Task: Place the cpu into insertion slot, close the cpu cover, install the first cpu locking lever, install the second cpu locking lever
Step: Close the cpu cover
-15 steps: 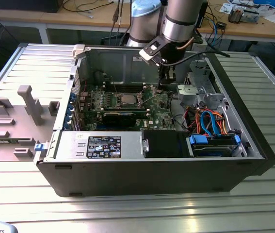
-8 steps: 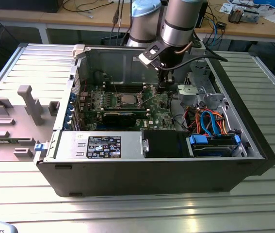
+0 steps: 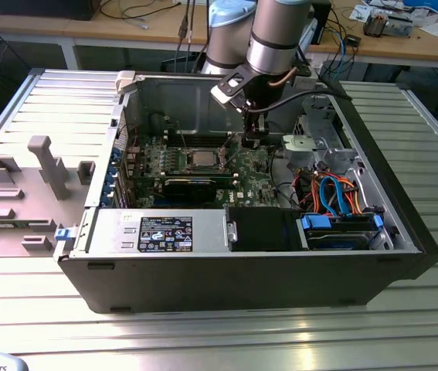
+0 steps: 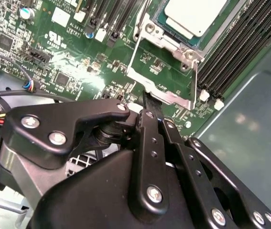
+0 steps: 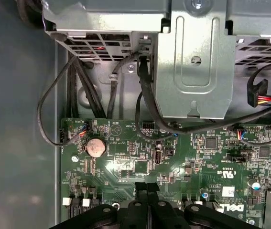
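In the exterior view, the open computer case [image 3: 242, 270] lay on the ribbed metal counter [image 3: 203, 332]. The tool [image 3: 251, 141] hung low inside it, just beside the cpu [image 3: 202, 158].

In the second wrist view, the cpu [image 4: 192, 13] sat in the insertion slot [image 4: 161, 21]. The cpu cover [image 4: 171, 98] lay swung open, and the tool [image 4: 148, 98] met its outer edge.

In the first wrist view, the tool [image 5: 146, 186] had its fingers together above the green motherboard [image 5: 125, 157]. I could not tell whether they pinched the cover.
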